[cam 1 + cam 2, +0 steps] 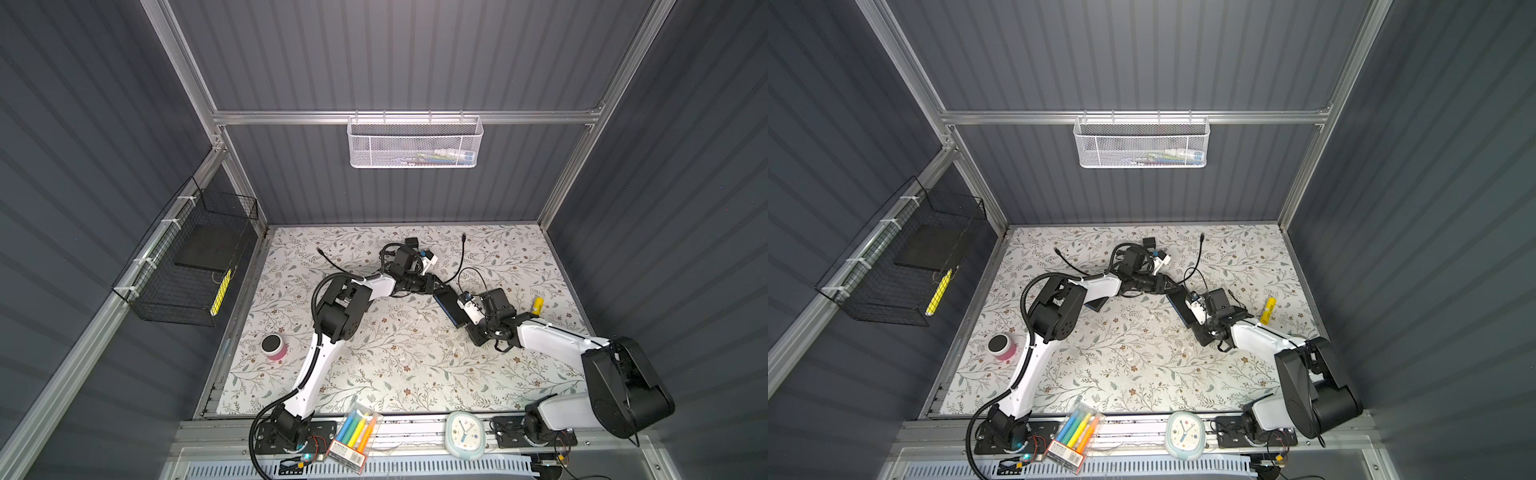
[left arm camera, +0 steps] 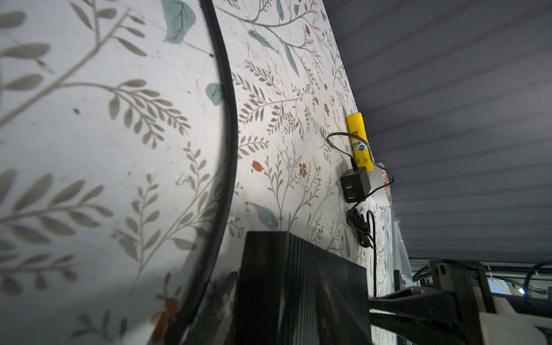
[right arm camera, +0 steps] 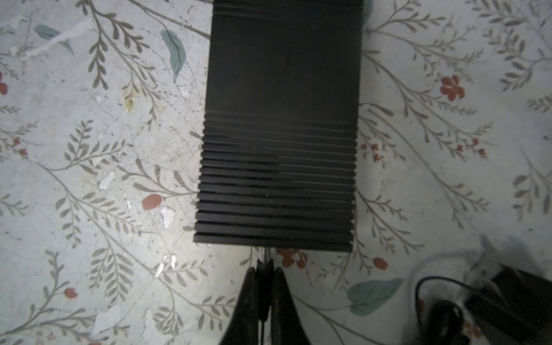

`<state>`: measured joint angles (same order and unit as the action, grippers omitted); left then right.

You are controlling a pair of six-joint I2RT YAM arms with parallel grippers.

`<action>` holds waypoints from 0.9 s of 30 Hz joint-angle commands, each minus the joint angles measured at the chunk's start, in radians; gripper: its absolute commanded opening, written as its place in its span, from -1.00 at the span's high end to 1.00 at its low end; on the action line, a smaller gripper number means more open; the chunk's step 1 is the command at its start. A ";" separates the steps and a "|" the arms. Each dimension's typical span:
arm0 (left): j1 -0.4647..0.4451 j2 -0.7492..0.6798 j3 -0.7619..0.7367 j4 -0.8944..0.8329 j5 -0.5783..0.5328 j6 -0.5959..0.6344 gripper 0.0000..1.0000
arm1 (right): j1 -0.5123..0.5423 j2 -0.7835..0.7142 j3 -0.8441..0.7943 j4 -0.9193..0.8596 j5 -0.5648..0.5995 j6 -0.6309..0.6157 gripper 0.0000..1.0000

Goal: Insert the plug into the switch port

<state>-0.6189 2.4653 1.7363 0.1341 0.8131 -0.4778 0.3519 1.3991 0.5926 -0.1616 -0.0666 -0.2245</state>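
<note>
**Q:** What have the right jaws got?

**A:** They are pinched almost closed on the plug (image 3: 264, 264), a slim black barrel. Its bare metal tip reaches the near edge of the switch (image 3: 277, 134).

**Q:** And the switch itself?

**A:** It is a flat, matte black box, finely ribbed across half its top. It lies on the scuffed, flower-printed tabletop (image 3: 104, 155) between the two arms.

**Q:** The left jaws?

**A:** They are set at the switch's far end. Whether they clamp it cannot be told.
</note>
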 commanded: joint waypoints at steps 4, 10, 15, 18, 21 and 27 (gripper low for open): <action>-0.025 0.037 0.012 -0.080 -0.010 0.028 0.15 | -0.003 -0.022 0.032 0.008 -0.039 0.034 1.00; -0.027 0.034 0.000 -0.080 -0.013 0.028 0.16 | 0.001 -0.015 0.018 0.016 -0.045 0.046 1.00; -0.026 0.032 -0.007 -0.078 -0.014 0.029 0.16 | 0.004 -0.011 0.021 0.017 -0.040 0.056 1.00; -0.027 0.034 -0.006 -0.077 -0.015 0.028 0.16 | 0.010 -0.009 0.027 0.011 -0.044 0.065 1.00; -0.028 0.038 -0.008 -0.074 -0.015 0.025 0.18 | 0.013 -0.001 0.029 0.006 -0.035 0.073 1.00; -0.028 0.040 -0.009 -0.073 -0.015 0.023 0.19 | 0.017 0.008 0.042 -0.004 -0.033 0.099 1.00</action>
<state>-0.6235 2.4653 1.7386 0.1284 0.7971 -0.4702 0.3626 1.3998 0.5980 -0.1753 -0.0906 -0.1532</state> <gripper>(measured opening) 0.407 0.075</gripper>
